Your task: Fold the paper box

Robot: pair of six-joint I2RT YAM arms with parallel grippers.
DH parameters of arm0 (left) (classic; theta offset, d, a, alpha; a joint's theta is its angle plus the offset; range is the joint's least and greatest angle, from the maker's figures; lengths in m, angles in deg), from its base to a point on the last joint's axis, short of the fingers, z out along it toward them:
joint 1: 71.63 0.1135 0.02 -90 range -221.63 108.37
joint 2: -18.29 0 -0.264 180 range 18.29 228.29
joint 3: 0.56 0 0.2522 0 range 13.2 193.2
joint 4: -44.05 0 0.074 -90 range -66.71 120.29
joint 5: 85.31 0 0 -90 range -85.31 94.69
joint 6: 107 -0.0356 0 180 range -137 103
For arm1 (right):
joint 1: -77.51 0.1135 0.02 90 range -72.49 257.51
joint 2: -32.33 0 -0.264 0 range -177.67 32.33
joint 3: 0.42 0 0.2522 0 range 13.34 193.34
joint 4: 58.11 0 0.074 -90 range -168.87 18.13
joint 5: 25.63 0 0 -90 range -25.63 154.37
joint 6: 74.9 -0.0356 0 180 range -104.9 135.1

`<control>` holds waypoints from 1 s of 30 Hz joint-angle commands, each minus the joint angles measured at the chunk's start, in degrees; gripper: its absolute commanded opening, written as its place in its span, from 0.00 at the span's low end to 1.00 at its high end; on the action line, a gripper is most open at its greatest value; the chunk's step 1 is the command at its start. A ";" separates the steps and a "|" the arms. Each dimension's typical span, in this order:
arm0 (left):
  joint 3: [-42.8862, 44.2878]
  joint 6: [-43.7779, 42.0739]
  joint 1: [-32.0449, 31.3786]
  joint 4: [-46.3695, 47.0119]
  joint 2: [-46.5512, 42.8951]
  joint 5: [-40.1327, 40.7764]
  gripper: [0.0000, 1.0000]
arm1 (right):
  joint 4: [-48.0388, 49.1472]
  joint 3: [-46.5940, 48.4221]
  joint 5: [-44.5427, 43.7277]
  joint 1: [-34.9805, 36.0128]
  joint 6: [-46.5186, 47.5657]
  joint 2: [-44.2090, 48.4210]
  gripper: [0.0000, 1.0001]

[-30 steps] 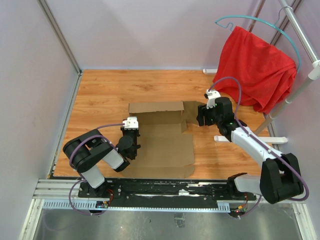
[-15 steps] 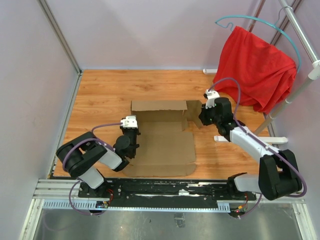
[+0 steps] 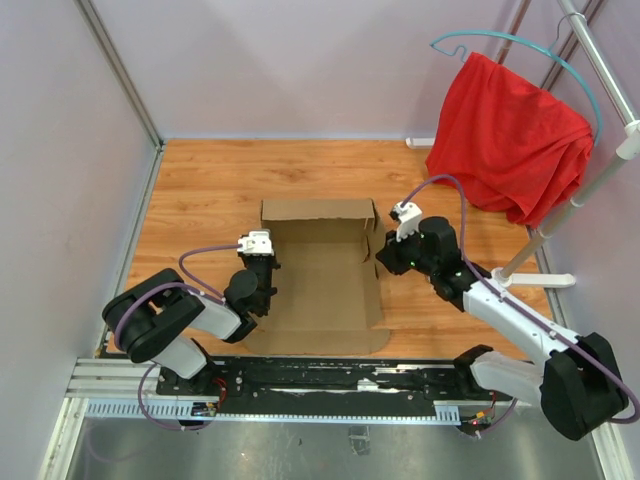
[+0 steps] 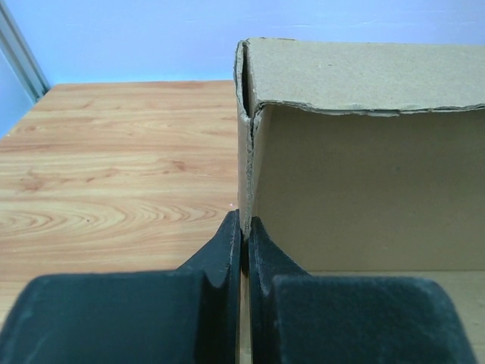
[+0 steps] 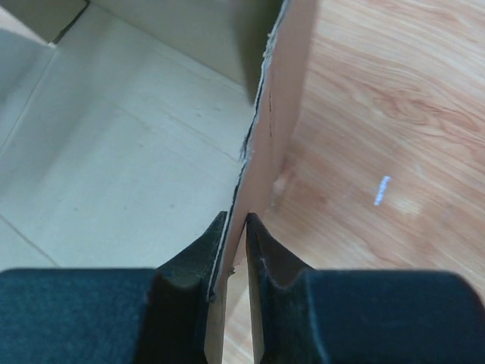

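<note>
The paper box (image 3: pixel 320 280) is a plain brown cardboard sheet on the wooden table, its back wall and both side flaps raised upright. My left gripper (image 3: pixel 262 268) is shut on the box's left side flap (image 4: pixel 244 174), which stands on edge between its fingers. My right gripper (image 3: pixel 385 255) is shut on the right side flap (image 5: pixel 273 144), also held upright. In the left wrist view the back wall (image 4: pixel 364 182) stands with its top strip bent over. In the right wrist view the box floor (image 5: pixel 114 159) lies to the left of the held flap.
A red cloth (image 3: pixel 515 135) hangs on a teal hanger from a rack at the back right, its white foot (image 3: pixel 545 280) on the table near my right arm. Pale walls close in the left and back. A metal rail (image 3: pixel 330 385) runs along the near edge.
My right gripper has moved left and nearer, swinging the right flap from partly raised to more upright. My left gripper has shifted slightly forward, still holding its flap.
</note>
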 commanded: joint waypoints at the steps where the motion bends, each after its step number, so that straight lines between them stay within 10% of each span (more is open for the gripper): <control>1: 0.41 2.19 -0.02 1.22 0.11 -1.41 0.00 | -1.87 3.04 -2.69 5.23 1.16 -0.92 0.15; 16: -0.83 2.54 0.01 2.24 0.81 -1.66 0.00 | -16.10 16.89 -29.40 6.10 4.37 -9.02 0.12; 30: -0.73 2.53 0.01 -1.25 -1.12 -2.05 0.00 | -15.82 22.23 -14.92 -5.50 0.95 -15.83 0.11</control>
